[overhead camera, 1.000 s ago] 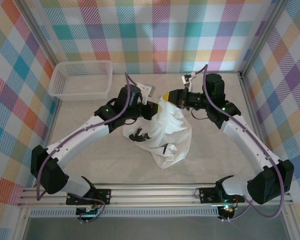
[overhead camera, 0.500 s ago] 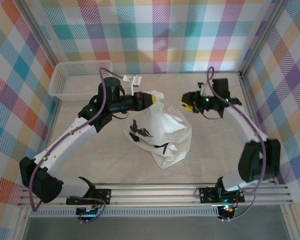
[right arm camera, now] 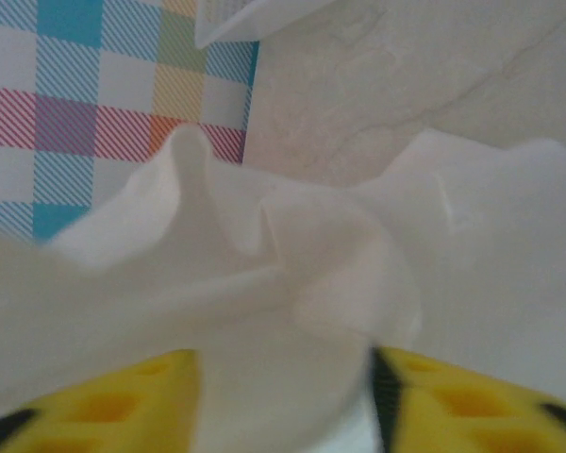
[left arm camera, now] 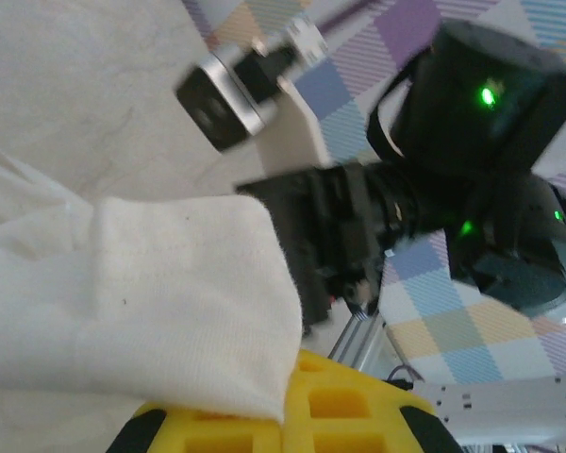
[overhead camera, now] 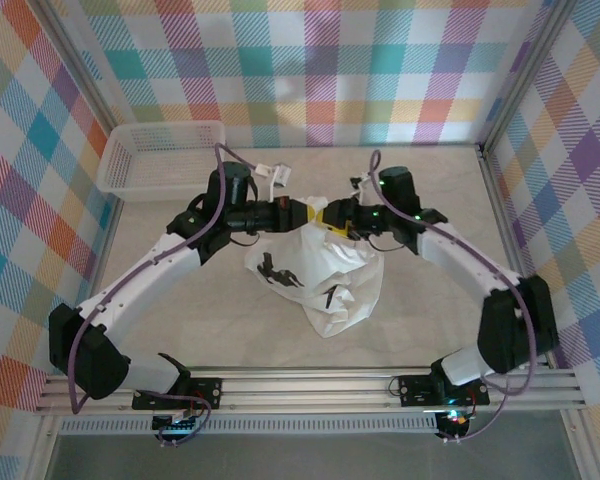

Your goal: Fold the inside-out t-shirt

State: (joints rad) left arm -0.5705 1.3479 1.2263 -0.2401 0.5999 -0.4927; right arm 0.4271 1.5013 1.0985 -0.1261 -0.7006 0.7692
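Observation:
The white inside-out t-shirt (overhead camera: pixel 325 272) lies crumpled at mid-table, with its black print (overhead camera: pixel 280 270) showing on the left part. My left gripper (overhead camera: pixel 308 213) is shut on the shirt's upper edge. In the left wrist view the fabric (left arm camera: pixel 151 283) drapes out over the closed yellow fingers (left arm camera: pixel 358 415). My right gripper (overhead camera: pixel 334 216) meets it from the right, almost nose to nose. In the right wrist view that gripper (right arm camera: pixel 283 401) is open, and a bunched fold of the shirt (right arm camera: pixel 292 264) sits between its spread yellow fingers (right arm camera: pixel 453 401).
A white mesh basket (overhead camera: pixel 163 158) stands at the back left corner. Aluminium rails and plaid walls enclose the table (overhead camera: pixel 180 330). The right arm's black wrist (left arm camera: pixel 472 170) looms close in front of the left wrist camera.
My right gripper has swung left from off the shirt onto its upper edge, beside the left gripper. The left gripper has shifted slightly right, still holding the fabric.

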